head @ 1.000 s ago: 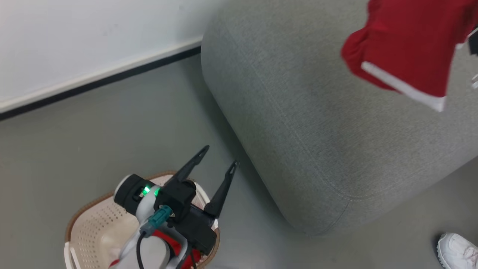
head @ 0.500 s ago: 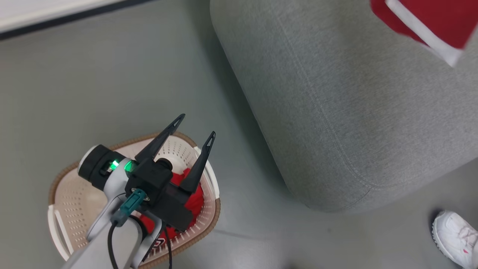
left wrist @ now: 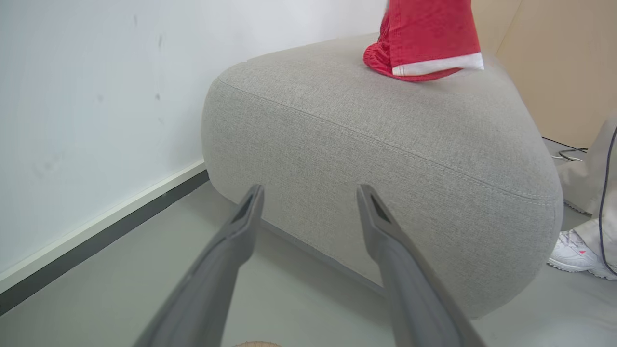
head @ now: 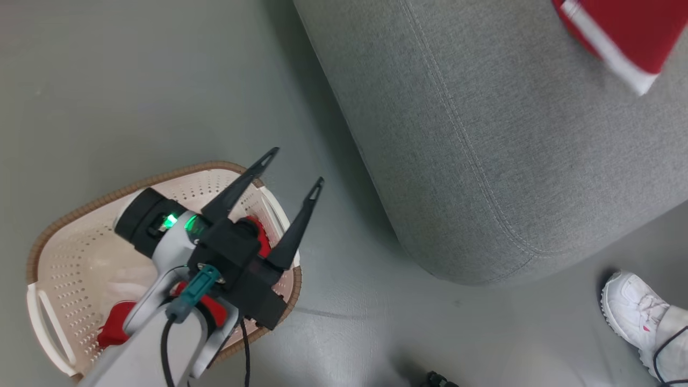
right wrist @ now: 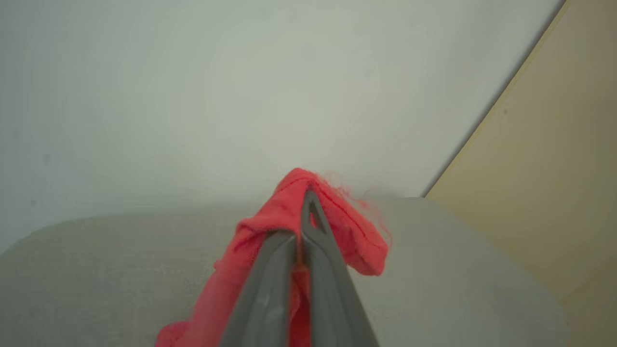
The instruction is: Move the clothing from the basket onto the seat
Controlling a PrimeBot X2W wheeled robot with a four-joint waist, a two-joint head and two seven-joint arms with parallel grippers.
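Note:
The cream basket with a brown rim stands on the floor at the lower left. Red clothing lies inside it, partly hidden by my left arm. Above the basket's right side, my left gripper is open and empty, its fingers pointing toward the grey seat. A red garment with white trim hangs over the seat top at the upper right. In the left wrist view the garment's lower end reaches the cushion. My right gripper is shut on this red cloth.
A person's white shoe stands on the grey floor to the right of the seat, seen as well in the left wrist view. A white wall with a dark baseboard runs behind. A beige panel stands beyond the seat.
The head camera has tilted down, so more of the basket shows and the wall has left the picture. My left gripper stays open over the basket; the right keeps hold of the garment.

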